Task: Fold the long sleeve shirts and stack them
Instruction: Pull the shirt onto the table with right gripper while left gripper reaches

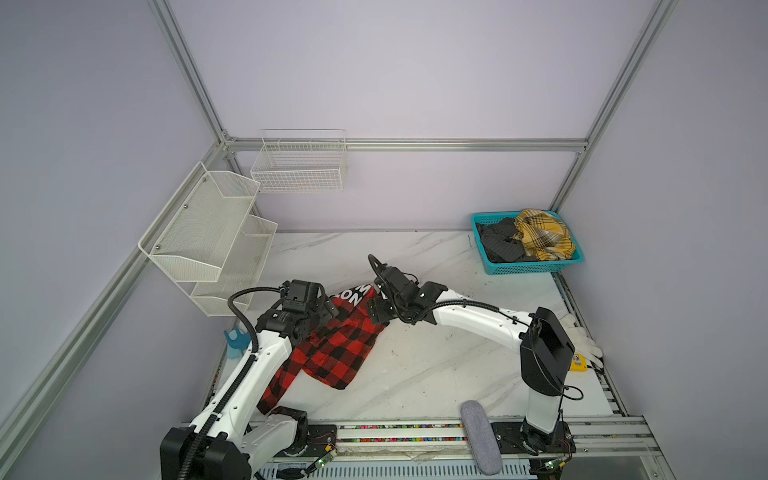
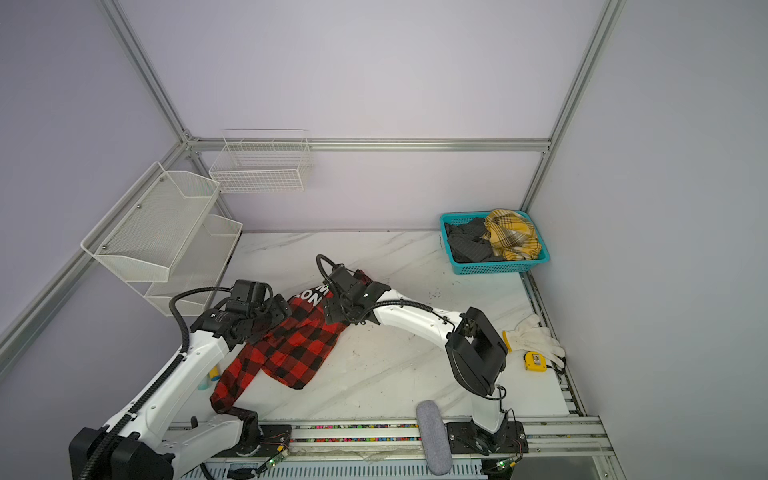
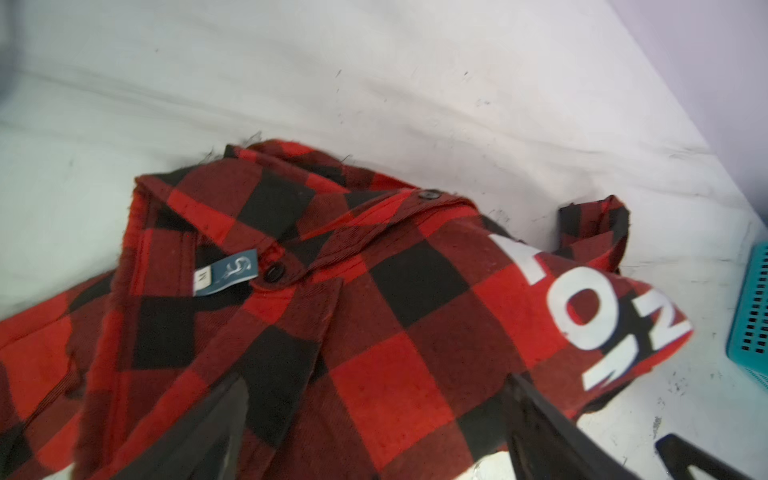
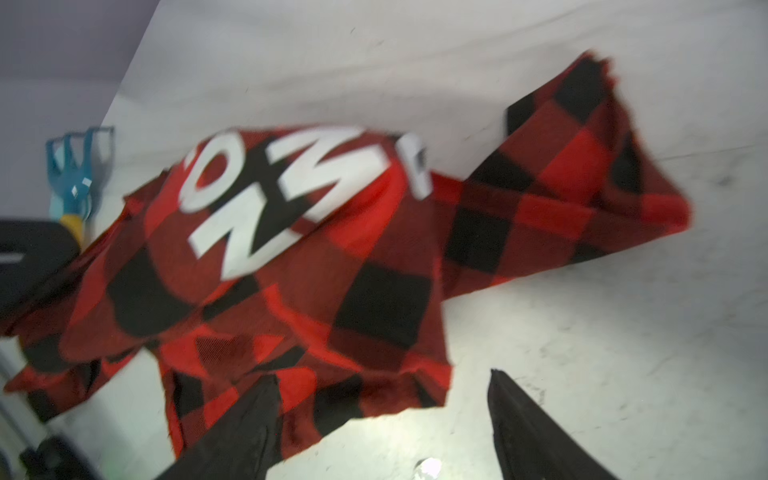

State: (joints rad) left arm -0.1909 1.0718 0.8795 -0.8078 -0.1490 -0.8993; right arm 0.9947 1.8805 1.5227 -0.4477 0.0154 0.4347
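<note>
A red-and-black check long sleeve shirt (image 1: 336, 353) (image 2: 291, 349) with white block letters lies crumpled on the marble table, left of centre, one sleeve trailing toward the front edge. My left gripper (image 1: 328, 309) (image 3: 376, 380) hovers over its left side, jaws wide apart above the cloth (image 3: 374, 311) near the collar and buttons. My right gripper (image 1: 377, 311) (image 4: 382, 376) is at the shirt's right edge, open, with the hem (image 4: 374, 374) and bare table between its fingers. Neither gripper holds the shirt.
A teal basket (image 1: 528, 270) at the back right holds a dark garment (image 1: 498, 245) and a yellow plaid one (image 1: 540, 235). White mesh shelves (image 1: 199, 232) and a wire basket (image 1: 299, 166) hang at the left. White gloves (image 1: 582, 336) and a yellow tape measure (image 1: 578, 362) lie at the right edge.
</note>
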